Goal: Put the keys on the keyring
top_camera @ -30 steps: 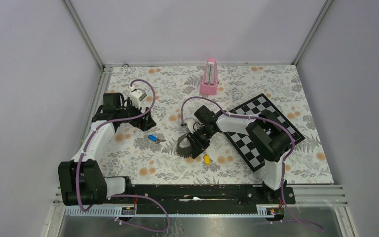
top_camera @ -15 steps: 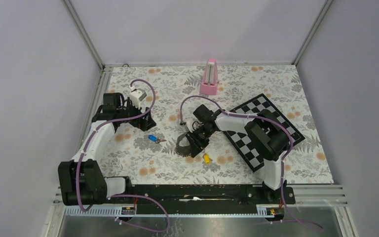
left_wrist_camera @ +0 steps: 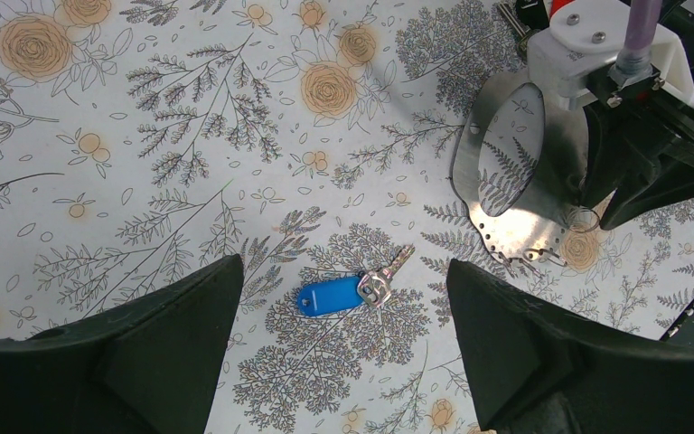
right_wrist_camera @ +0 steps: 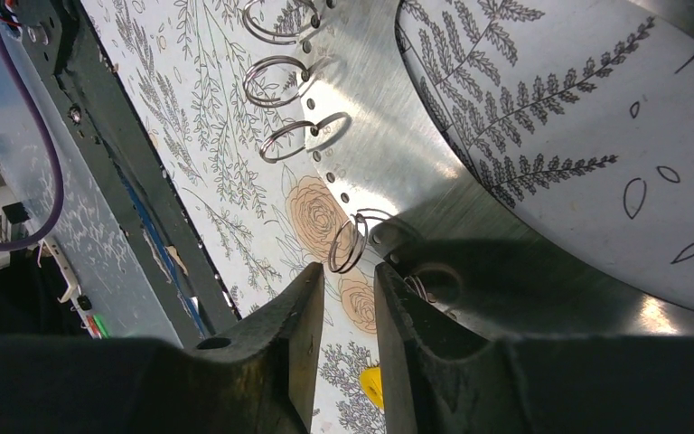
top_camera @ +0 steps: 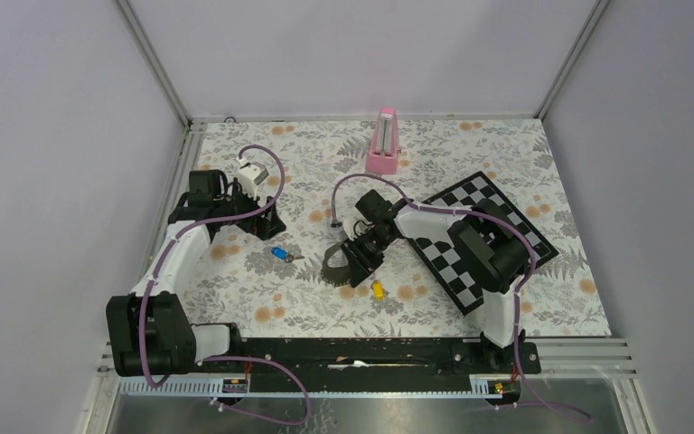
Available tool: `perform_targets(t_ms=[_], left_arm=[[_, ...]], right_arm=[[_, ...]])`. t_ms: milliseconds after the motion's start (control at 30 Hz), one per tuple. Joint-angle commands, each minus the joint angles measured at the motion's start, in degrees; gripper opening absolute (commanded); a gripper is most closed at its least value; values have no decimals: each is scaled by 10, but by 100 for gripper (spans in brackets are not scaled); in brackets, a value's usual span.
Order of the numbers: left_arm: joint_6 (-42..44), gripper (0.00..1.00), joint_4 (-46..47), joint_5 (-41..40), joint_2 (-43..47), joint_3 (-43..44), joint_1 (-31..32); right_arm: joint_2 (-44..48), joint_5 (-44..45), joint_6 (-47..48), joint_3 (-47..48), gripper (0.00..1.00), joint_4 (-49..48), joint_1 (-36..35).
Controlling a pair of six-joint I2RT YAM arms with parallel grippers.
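Observation:
The blue key (left_wrist_camera: 330, 295) lies flat on the floral cloth between the fingers of my open left gripper (left_wrist_camera: 343, 362), which hangs above it; it also shows in the top view (top_camera: 279, 253). The keyring (left_wrist_camera: 517, 181) is a grey metal strap loop with several small silver rings (right_wrist_camera: 278, 80) along its edge; it also shows in the top view (top_camera: 334, 264). My right gripper (right_wrist_camera: 350, 271) is low over the strap's edge, jaws a narrow gap apart with nothing between them, and one ring (right_wrist_camera: 348, 244) sits just beyond the tips. The yellow key (top_camera: 379, 289) lies just near of it.
A pink block (top_camera: 384, 143) stands at the back middle. A chessboard (top_camera: 497, 212) lies under the right arm. My left gripper (top_camera: 267, 224) is left of the strap, and my right gripper (top_camera: 360, 258) is on it. A black rail (right_wrist_camera: 126, 181) runs along the near edge.
My right gripper has shifted slightly toward the far side along the strap. The left arm and both keys have not moved.

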State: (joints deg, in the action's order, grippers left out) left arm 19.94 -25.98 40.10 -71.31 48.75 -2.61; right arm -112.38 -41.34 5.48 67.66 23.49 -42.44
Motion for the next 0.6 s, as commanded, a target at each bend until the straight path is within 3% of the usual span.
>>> perform_targets(t_ms=[0, 567], left_arm=[[1, 92, 20, 8, 12, 12, -1], [0, 92, 20, 9, 12, 12, -1]], right_arm=[[-2, -10, -9, 23, 34, 4, 5], [-19, -15, -20, 37, 36, 2, 5]])
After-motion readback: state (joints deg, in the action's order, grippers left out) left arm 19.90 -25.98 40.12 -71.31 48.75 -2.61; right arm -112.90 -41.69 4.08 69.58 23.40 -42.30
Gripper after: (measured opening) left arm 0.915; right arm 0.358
